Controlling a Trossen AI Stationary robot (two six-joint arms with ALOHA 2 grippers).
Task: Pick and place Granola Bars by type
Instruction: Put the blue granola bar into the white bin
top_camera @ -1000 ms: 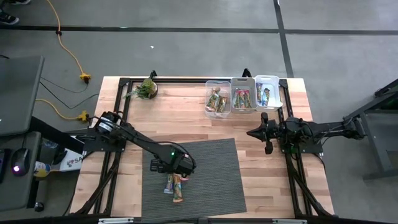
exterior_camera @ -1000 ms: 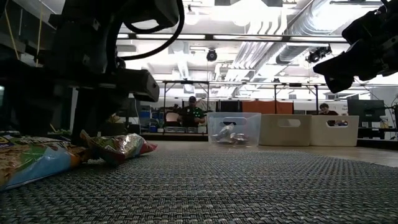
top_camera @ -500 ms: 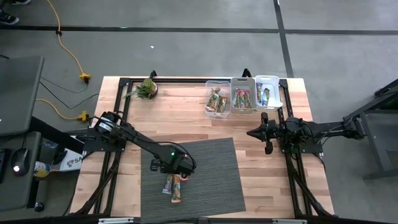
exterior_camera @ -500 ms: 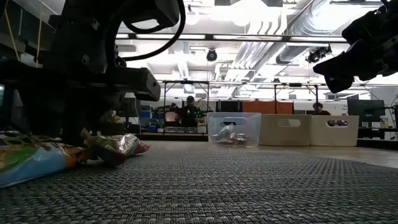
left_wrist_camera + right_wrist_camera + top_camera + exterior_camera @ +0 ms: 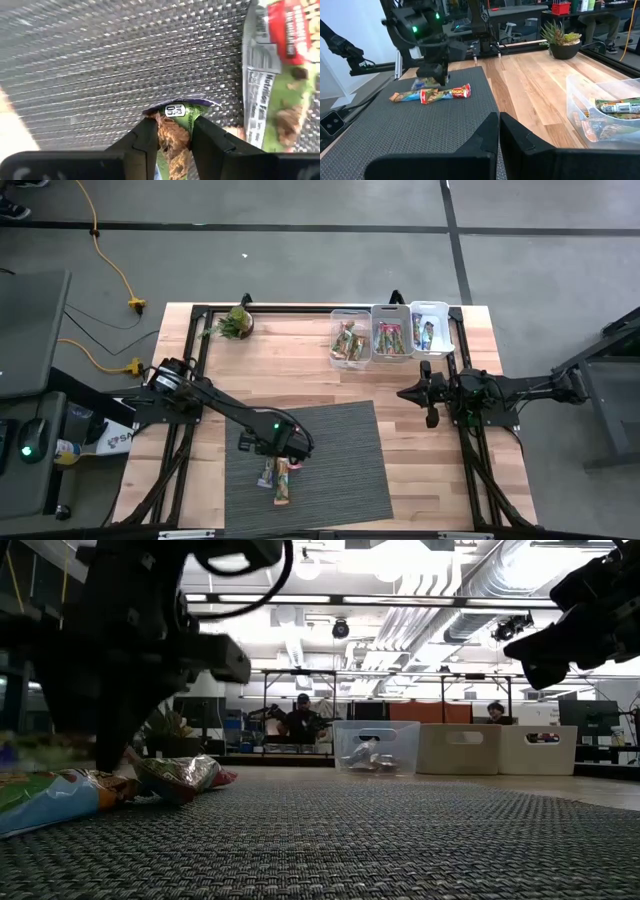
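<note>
My left gripper (image 5: pixel 280 452) stands over the grey mat (image 5: pixel 340 450) and is shut on a green and purple granola bar (image 5: pixel 173 131). Two more bars lie flat on the mat just near of it: a red and green one (image 5: pixel 280 75), also in the right wrist view (image 5: pixel 445 93), and an orange and blue one (image 5: pixel 402 96). In the high view they show side by side (image 5: pixel 276 478). My right gripper (image 5: pixel 413 393) is shut and empty, above the bare wood right of the mat. My left gripper pinches the green and purple bar between its two fingers (image 5: pixel 146 142), one on each long side. The bar's crimped end (image 5: pixel 176 110) sticks out just past the fingertips. The fingers come from above, pointing down. Whether the bar is clear of the mat I cannot tell.
Three bins (image 5: pixel 391 338) with sorted bars stand side by side at the table's far right. A small potted plant (image 5: pixel 238 322) stands at the far left. Black frame rails run along the table's edges. People sit in the room beyond the table.
My left gripper has shut on the bar and risen a little over the mat. The two loose bars lie much as before.
</note>
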